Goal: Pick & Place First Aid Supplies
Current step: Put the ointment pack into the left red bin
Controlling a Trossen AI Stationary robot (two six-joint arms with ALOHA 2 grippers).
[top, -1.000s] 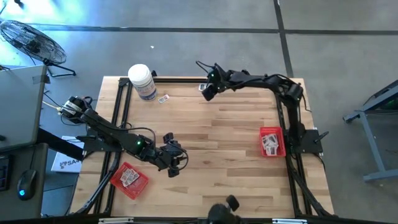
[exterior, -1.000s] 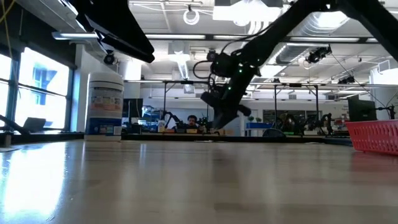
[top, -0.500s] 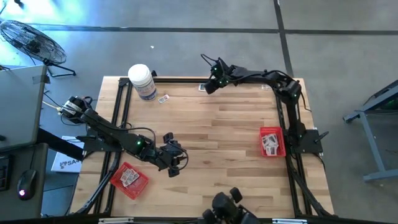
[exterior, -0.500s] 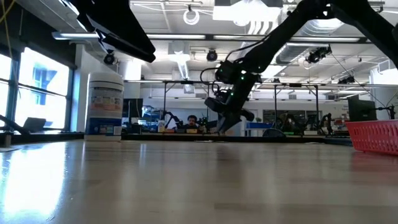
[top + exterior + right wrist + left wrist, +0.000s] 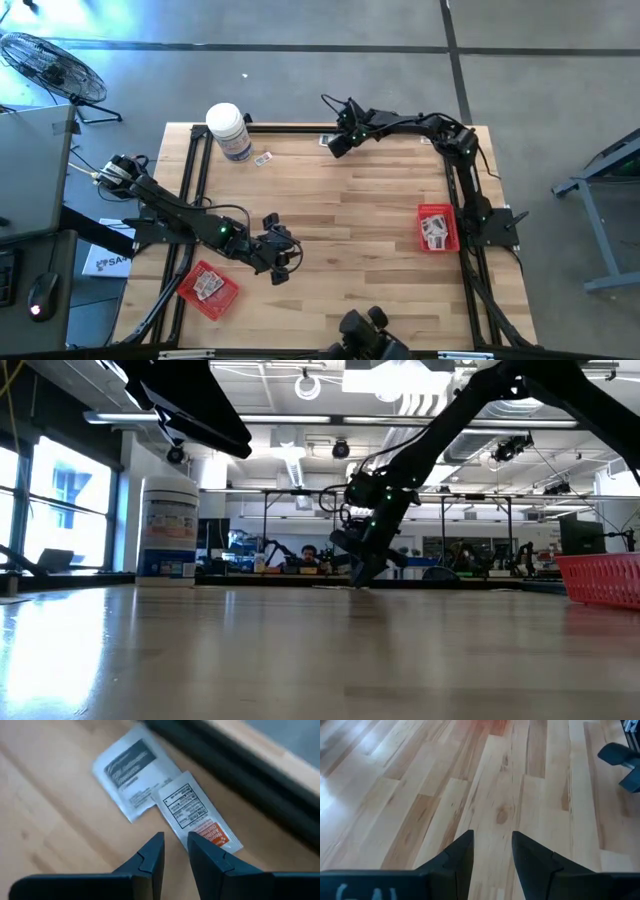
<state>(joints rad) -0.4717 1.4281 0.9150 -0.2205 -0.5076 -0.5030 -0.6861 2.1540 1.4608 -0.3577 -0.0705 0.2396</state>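
Below right gripper (image 5: 172, 851), fingers parted, two overlapping packets (image 5: 165, 800), edges roughly parallel, left fingers (image 5: 460, 857) parted, empty

A robotics lab or workshop hall: a pale butcher-block wooden table (image 5: 340, 210) stands on bare grey concrete floor (image 5: 300, 70) with a black pedestal fan (image 5: 45, 65) at ten o'clock, while exposed silver ceiling ducts (image 5: 415, 400) and further workbenches with a seated person (image 5: 308, 555) lie beyond.
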